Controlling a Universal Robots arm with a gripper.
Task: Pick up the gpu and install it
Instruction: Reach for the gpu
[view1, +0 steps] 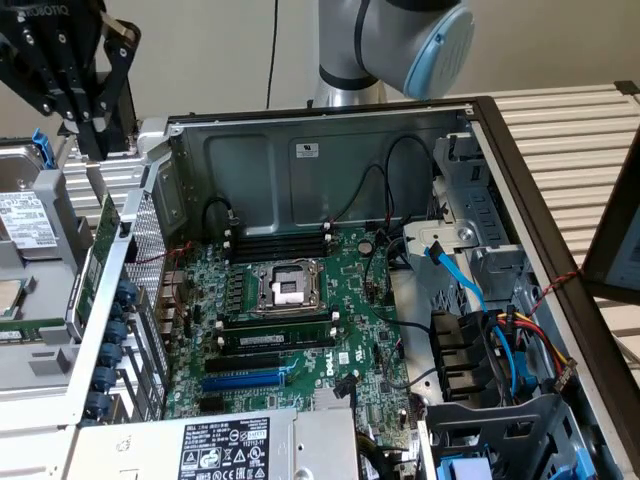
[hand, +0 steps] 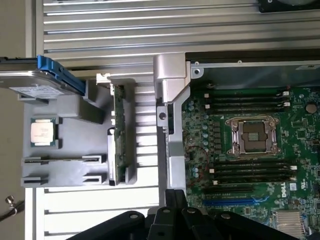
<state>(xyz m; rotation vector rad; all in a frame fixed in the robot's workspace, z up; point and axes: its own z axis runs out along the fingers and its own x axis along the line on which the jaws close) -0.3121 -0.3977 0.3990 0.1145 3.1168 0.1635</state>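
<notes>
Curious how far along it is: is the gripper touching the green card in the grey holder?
Apart. In the exterior view the gripper hangs above the gpu, with open space between them.

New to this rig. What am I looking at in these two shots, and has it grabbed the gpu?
This is one robot arm at an open PC case. One picture comes from a camera off the arm; the other looks down from the arm's wrist. The gripper hangs above a grey parts holder beside the case. The holder carries a hard drive, a CPU chip and the gpu, standing on edge and not yet picked up. The motherboard lies inside the case.
</notes>
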